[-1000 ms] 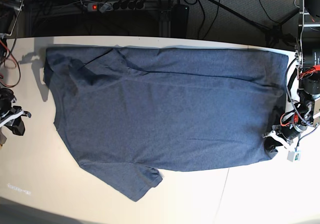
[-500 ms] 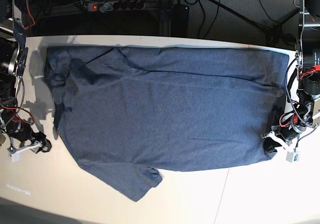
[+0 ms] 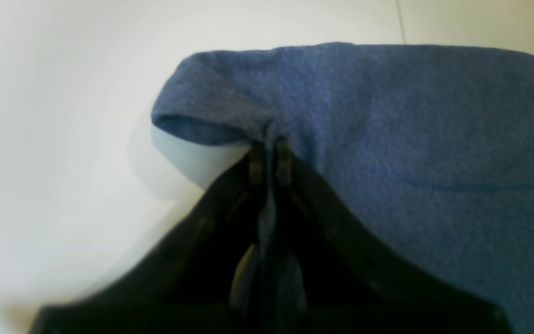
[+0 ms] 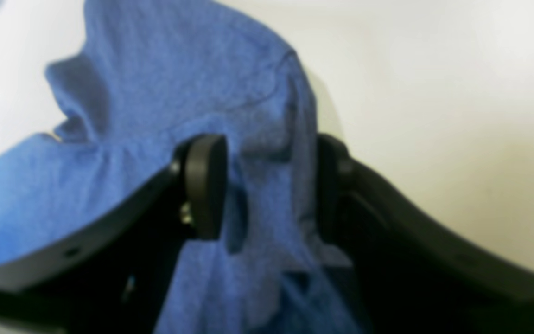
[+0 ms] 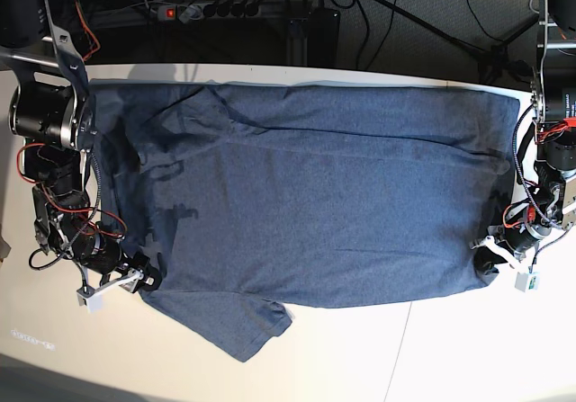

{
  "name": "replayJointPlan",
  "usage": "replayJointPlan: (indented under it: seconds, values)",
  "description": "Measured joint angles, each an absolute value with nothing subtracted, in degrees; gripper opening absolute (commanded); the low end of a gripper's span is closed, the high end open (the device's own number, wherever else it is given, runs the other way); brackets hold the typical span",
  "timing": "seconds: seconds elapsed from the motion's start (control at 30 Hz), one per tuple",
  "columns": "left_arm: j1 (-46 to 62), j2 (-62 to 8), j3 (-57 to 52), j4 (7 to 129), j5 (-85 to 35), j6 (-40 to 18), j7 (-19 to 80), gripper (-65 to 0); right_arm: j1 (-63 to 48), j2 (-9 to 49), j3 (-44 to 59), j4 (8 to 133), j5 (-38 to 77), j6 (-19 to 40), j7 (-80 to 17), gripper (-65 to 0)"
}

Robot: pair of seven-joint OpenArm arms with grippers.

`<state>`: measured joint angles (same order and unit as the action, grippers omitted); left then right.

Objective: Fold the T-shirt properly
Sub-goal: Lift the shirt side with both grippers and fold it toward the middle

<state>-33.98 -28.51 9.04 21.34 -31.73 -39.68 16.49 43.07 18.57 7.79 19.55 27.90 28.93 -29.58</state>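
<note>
While the shirt [image 5: 306,204] lies flat across the white bench [image 5: 450,357], L claw [image 3: 269,157] is pinched tight on a hem corner at one end. R claw [image 4: 267,185], jaws wide, straddles a raised fold by the sleeve; not gripping.

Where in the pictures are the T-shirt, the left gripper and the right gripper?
T-shirt [image 5: 306,204]: base view, middle of the spread cloth.
Left gripper [image 3: 270,160]: left wrist view, between its tips.
Right gripper [image 4: 271,185]: right wrist view, between its tips.

Left claw [image 3: 269,160] pinched closed; right claw [image 4: 267,185] spread wide, both arms low
</note>
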Motion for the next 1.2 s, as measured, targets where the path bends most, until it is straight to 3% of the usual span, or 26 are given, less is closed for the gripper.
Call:
replayJointPlan:
  seconds: [0.5,1.2]
  values:
    - [-33.98,-28.53,9.04,21.34,-31.73,-39.68,16.49,-65.0,43.48,18.2,7.79,19.55,17.19,28.91,-25.06,-34.4]
    - [-34.02,-28.51,9.04,21.37,-29.61,-39.7,15.99,-65.0,43.53,16.16,0.16,19.66,16.45,28.91,-20.58,-34.4]
